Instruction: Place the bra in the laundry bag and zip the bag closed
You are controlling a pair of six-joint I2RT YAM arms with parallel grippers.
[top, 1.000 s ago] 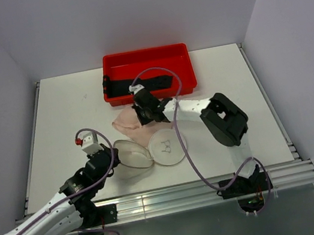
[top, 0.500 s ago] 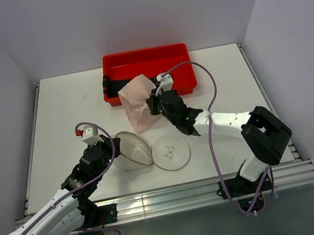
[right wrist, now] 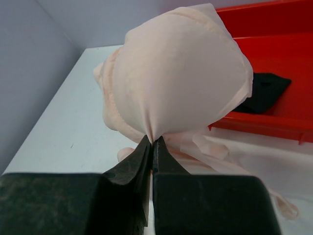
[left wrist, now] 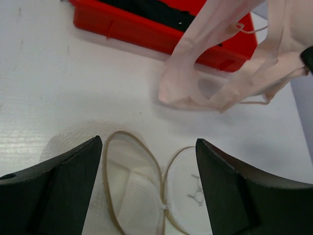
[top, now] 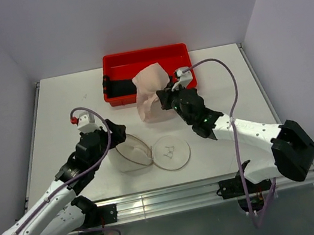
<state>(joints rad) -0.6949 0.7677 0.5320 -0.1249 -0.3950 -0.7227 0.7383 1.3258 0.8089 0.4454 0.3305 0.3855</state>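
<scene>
Transfer step: right hand (right wrist: 152, 142) pinches the bra (right wrist: 181, 73) by one cup, hanging just beyond the laundry bag (top: 133, 153); left hand (left wrist: 149, 147) spread above the bag's open mouth. Next: left hand reaches over to the bra, grasps it

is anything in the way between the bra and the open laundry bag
Nothing visible lies between them. The bra hangs from the shut right gripper in front of the red tray; the laundry bag lies open with its lid flipped aside. Only the open left gripper hovers at the bag's mouth and might crowd it.
</scene>
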